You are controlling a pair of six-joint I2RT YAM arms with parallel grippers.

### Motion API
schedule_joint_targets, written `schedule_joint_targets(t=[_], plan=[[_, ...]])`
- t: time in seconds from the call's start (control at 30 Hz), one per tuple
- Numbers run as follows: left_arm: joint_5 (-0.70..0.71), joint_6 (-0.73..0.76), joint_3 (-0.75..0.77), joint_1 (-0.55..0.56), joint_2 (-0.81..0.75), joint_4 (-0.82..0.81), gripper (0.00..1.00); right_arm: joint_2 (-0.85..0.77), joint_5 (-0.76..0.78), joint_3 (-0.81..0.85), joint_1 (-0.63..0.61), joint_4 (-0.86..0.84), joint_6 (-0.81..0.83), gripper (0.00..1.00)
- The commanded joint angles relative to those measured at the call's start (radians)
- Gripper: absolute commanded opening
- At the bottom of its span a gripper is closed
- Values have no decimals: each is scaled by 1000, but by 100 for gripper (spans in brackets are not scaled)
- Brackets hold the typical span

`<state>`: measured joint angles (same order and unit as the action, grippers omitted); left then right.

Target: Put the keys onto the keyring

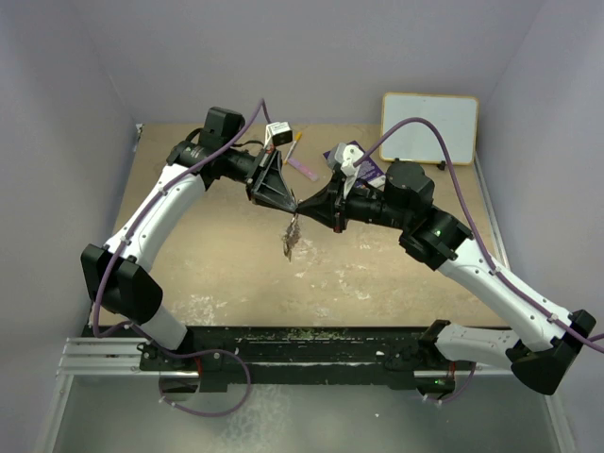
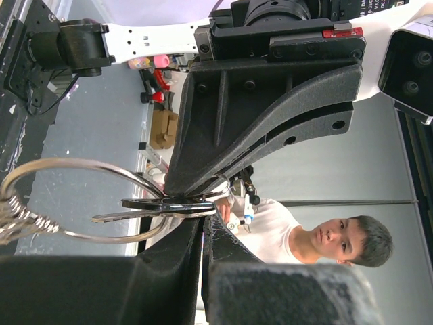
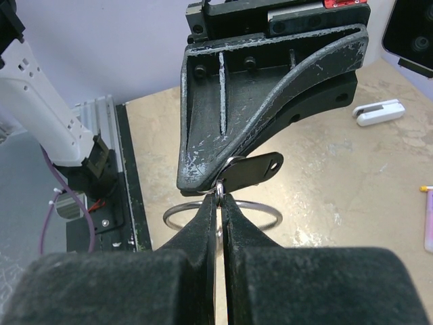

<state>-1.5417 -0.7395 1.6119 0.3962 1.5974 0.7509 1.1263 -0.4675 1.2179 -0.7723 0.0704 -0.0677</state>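
While our left gripper point(image 3: 203, 181) clamps a key point(image 3: 258, 169) and our right gripper point(image 3: 220, 204) pinches the keyring point(image 3: 268, 211), other keys point(image 1: 292, 243) dangle beneath, seemingly threaded.

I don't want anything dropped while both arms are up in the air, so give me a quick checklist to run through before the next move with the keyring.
1. Left gripper shut on the dark-headed key: ok.
2. Right gripper shut on the keyring wire: ok, as far as the wrist views show.
3. Key's hole lined up with the ring's split: cannot tell, the fingertips hide it.
4. Key already threaded on: cannot tell.
5. Hanging keys dangle above the table, not resting on it: ok.
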Motion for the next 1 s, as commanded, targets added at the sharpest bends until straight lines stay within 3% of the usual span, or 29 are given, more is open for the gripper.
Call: schedule_joint_targets(t=[0.0,0.97], plan=[[-198,25,29,9,-10,-7,4,0,-33,63,-9,-89,2,0],[-198,28,24,9,10,-18,4,-62,-51,54,-16,-28,4,0]])
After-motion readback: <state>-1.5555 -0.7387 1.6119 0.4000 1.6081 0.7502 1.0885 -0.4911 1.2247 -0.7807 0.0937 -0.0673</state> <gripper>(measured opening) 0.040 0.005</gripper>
